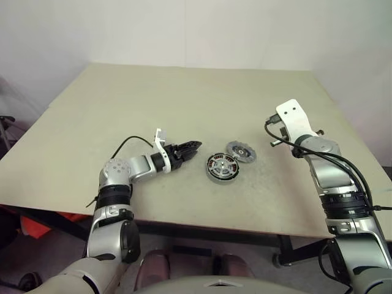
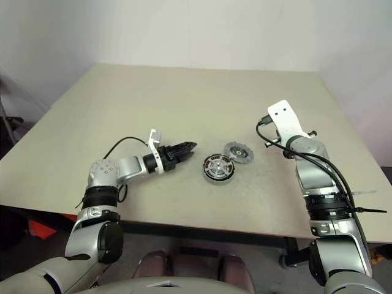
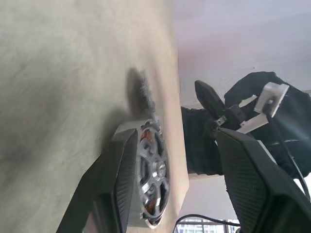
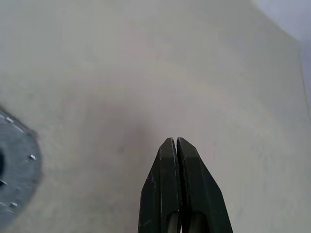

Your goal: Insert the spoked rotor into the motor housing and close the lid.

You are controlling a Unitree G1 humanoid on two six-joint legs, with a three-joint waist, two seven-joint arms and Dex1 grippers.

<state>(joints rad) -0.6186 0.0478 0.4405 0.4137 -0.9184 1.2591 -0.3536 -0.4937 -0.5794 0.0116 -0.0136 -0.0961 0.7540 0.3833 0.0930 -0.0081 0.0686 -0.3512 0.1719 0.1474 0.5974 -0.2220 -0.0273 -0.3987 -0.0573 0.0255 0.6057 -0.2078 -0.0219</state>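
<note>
— So where are the parts?

— Both lie on the table (image 1: 184,98), near its front edge. The housing (image 1: 221,167) sits open side up, its copper windings ringing a silver hub. The rotor (image 1: 241,151) lies flat just beyond it and a little to the right. Their rims look very close or touching; I cannot tell which.

— Is the rotor in the housing?

— No, it rests on the tabletop beside it. No lid that I can pick out.

— And the left gripper (image 1: 191,147)?

— It lies low over the table, pointing level toward the housing, its tips just short of the housing's left side. The fingers are parted with nothing between them. From the left wrist, one finger (image 3: 119,187) overlaps the housing (image 3: 153,177) in the picture, yet the head views show a gap of bare table between them.

— The right one?

— The right gripper (image 4: 176,145) has its two fingers pressed flat together, holding nothing, over bare table. The arm (image 1: 318,153) is well to the right of the parts. A grey disc (image 4: 14,170) with small screws shows at the edge of the right wrist view; I cannot tell for certain which part it is.
</note>
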